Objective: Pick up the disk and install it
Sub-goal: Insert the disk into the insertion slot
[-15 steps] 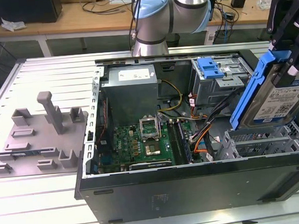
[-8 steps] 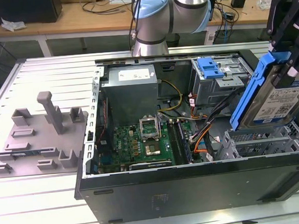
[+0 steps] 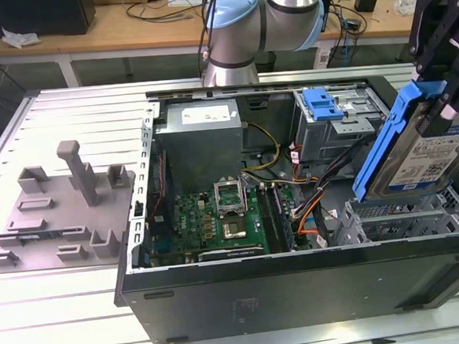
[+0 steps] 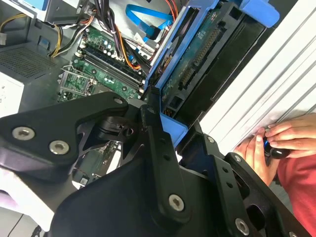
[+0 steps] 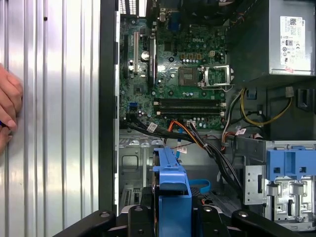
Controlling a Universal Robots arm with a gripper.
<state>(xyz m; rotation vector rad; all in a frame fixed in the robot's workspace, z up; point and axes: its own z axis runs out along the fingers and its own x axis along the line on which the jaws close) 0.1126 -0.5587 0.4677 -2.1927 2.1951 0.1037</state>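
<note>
In the exterior view the disk (image 3: 425, 154), a silver drive with a white-and-blue label in a blue carrier bracket, hangs tilted on edge over the right end of the open computer case (image 3: 223, 298). My black gripper (image 3: 443, 94) is shut on its upper end. Just below the disk sits the grey metal drive cage (image 3: 406, 219). In the second wrist view the gripper (image 4: 165, 123) clamps the blue bracket, and the disk's dark underside (image 4: 197, 64) points away toward the case. The first wrist view shows the bracket's blue edge (image 5: 172, 173) between the fingers (image 5: 148, 217).
Inside the case lie the motherboard (image 3: 216, 212), the grey power supply (image 3: 203, 130), loose cables (image 3: 309, 190) and a blue latch on a metal cage (image 3: 327, 106). A grey fixture (image 3: 59, 207) stands at the exterior view's left. A person's hand (image 4: 276, 140) rests on the table beside the case.
</note>
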